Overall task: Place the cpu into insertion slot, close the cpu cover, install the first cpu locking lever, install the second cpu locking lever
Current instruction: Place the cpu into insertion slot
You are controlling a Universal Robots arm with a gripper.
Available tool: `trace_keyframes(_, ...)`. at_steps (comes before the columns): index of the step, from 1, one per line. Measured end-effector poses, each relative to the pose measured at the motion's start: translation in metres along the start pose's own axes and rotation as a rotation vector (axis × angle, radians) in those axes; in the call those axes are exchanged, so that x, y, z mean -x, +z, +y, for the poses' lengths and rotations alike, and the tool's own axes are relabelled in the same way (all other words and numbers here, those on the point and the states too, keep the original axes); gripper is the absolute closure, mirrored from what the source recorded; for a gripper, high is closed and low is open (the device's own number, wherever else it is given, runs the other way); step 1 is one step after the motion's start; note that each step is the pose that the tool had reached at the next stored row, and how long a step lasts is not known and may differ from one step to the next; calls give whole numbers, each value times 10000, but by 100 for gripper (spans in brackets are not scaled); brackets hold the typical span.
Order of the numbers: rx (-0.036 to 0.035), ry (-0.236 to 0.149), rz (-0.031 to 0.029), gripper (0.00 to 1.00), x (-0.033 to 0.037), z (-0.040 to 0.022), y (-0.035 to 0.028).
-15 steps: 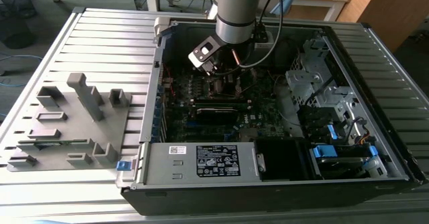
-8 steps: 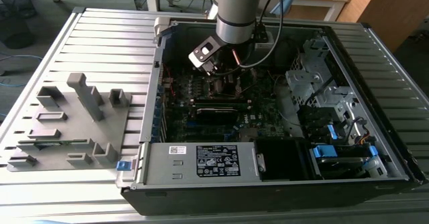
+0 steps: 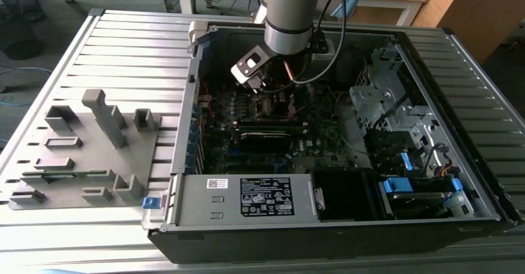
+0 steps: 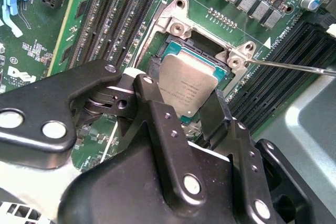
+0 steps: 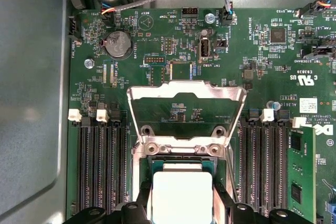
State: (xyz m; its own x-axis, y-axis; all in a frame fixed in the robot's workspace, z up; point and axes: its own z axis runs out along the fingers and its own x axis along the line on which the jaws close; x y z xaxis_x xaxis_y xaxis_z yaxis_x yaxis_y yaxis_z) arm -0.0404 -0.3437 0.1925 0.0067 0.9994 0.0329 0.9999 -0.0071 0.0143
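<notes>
1 flat square silver-grey cpu, clamped edgewise in black gripper, face up over silver-rimmed insertion slot; hinged silver cpu cover raised clear of slot.

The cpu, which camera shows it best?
The second wrist view: the cpu shows most of its grey metal face close up. In the first wrist view it is just a bright white square. In the exterior view the arm stands in front of that spot.

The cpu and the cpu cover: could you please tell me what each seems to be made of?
The cpu looks like metal, a dull matte silver-grey face with a soft sheen. The cpu cover seems to be thin stamped sheet metal, bright silver, judging by glare on its folded rim.
</notes>
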Motion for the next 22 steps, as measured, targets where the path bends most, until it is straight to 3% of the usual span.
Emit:
trace_keyframes(11, 7, -1, 10, 45, -1, 1, 5)
trace_keyframes(14, 2, -1, 3, 33, 0, 0, 3)
trace_keyframes(17, 1, -1, 1, 33, 0, 0, 1)
trace_keyframes(22, 2, 0, 3, 33, -2, 1, -59)
